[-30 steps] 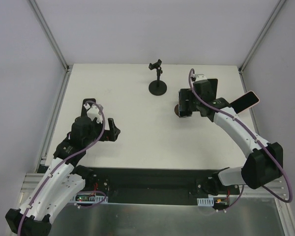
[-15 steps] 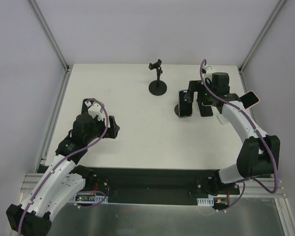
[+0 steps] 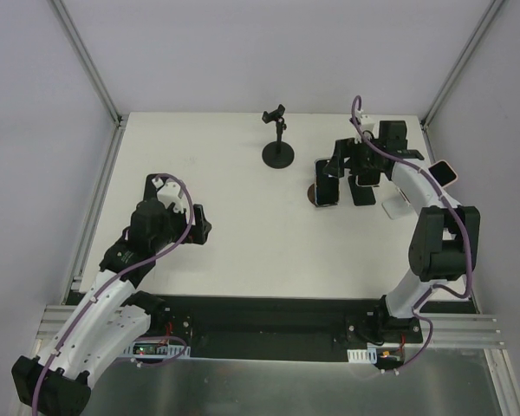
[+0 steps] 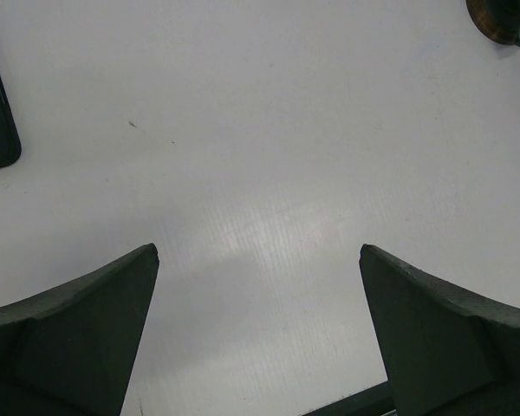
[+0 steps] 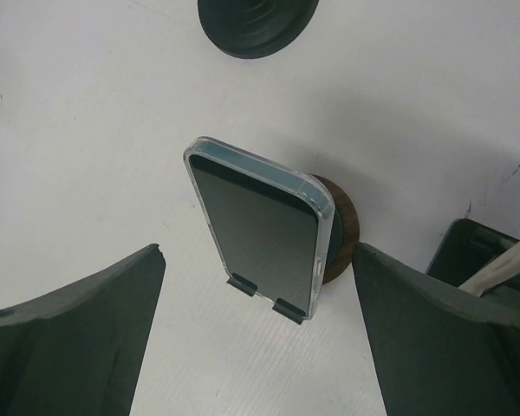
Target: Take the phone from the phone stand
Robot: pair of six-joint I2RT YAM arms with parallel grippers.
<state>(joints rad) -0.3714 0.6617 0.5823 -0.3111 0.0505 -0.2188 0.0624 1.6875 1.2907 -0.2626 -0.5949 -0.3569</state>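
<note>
Phone (image 5: 260,227) sits propped in its stand (image 5: 341,234) on the counter (image 5: 87,130); only my right wrist view shows the clips (image 5: 241,284) under it. Right pincer (image 5: 258,253) gapes before it, untouching; left pincer (image 4: 258,251) released.

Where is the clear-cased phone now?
Top view, right of centre: the phone leans on its brown stand, between the tripod base and the right end effector.
</note>
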